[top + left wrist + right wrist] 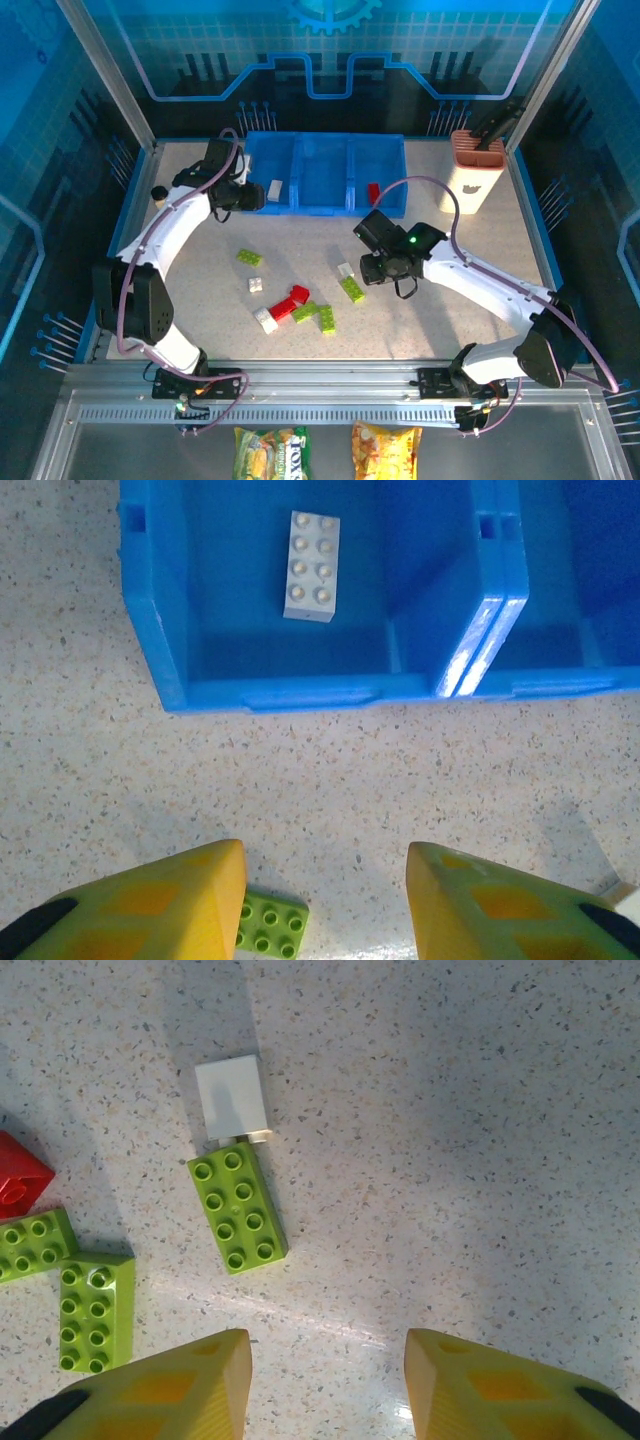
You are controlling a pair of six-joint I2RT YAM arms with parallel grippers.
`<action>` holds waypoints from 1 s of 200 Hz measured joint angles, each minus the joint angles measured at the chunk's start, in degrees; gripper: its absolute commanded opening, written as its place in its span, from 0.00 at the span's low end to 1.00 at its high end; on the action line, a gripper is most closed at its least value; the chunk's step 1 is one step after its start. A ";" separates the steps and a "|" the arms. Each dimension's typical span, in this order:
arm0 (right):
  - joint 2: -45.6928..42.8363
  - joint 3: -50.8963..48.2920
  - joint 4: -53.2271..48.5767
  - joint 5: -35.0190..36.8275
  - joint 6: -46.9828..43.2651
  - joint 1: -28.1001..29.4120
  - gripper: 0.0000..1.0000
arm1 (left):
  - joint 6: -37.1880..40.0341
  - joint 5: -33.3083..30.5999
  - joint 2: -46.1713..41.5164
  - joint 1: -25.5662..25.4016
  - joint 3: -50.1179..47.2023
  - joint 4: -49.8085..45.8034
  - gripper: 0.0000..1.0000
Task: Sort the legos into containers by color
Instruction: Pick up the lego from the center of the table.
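Since the bricks are small hard plastic, I expect them to be light and rigid with nothing to crush. The sides look glossy, so a loose pinch could squirt one out. Best hold is probably across the two long flat sides, studs up, tool square to the brick.

- Right tool [328,1338]: spread, nothing in it, over bare table [480,1160].
- The green brick [236,1207] ahead of it lies flat, studs up, with its far end touching a white brick [232,1097]. A skewed approach would likely drag the white one along.
- Left tool [325,852]: spread, empty, just short of the blue tray [300,693].
- The tray's left compartment holds a white block [311,565]; the right one holds a red brick [373,192].
- The other bricks lie loose on the table between the arms.

Hard to read:
- The white brick shows a smooth face with no studs, so it's on its side or flipped; I can't tell which.
- A second green piece [270,925] is half cut off by the frame edge and the left finger.
- A red piece [20,1175] is clipped at the frame edge.
- Two green ones [95,1315] sit corner to corner, and I can't tell if they're clipped together.
- From overhead, the red cluster [293,300] is touching white and green; whether it's stacked or just side by side is unclear.
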 measured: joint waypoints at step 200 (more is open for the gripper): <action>11.10 5.66 1.73 -0.02 -1.42 4.83 0.45 | 0.83 -1.75 -10.05 1.53 -9.01 0.24 0.48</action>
